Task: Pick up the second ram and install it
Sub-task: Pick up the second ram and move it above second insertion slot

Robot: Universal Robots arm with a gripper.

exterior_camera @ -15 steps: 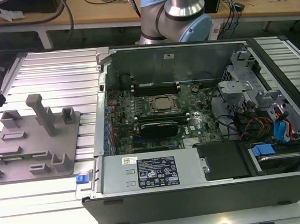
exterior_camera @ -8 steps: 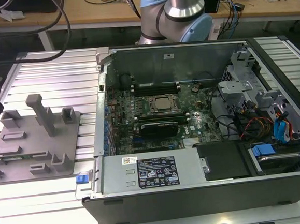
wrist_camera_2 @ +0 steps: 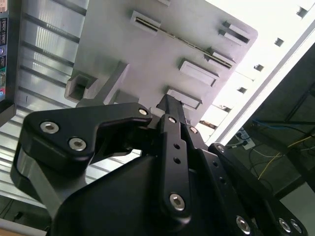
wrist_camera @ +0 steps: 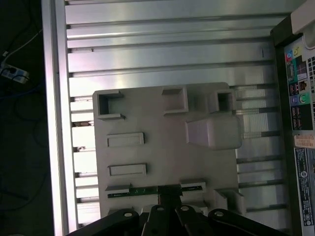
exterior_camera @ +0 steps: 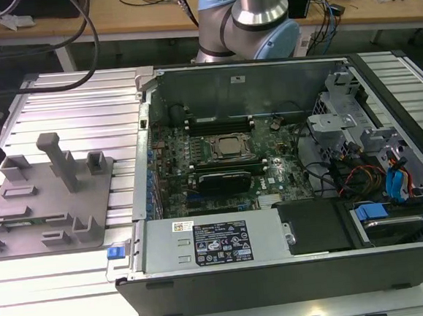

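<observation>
Black links of the gripper (wrist_camera_2: 170, 101) lie closest in both wrist views, and they point down at the grey holder plate (wrist_camera: 162, 147). The gripper is shut. The second ram (wrist_camera: 135, 192), thin and green, stands on its long edge in a slot of the plate, below the gripper. In the second wrist view the gripper's tip is apart from it. A tall post (wrist_camera: 214, 132) rises from the plate, beside the gripper's line. The plate lies on the ribbed aluminium desk (wrist_camera: 162, 54), next to the open computer case (exterior_camera: 279, 270). In the exterior view the arm (exterior_camera: 258, 8) rises behind the case. A black printed label (exterior_camera: 223, 243) sits on the case's silver-grey cover.
</observation>
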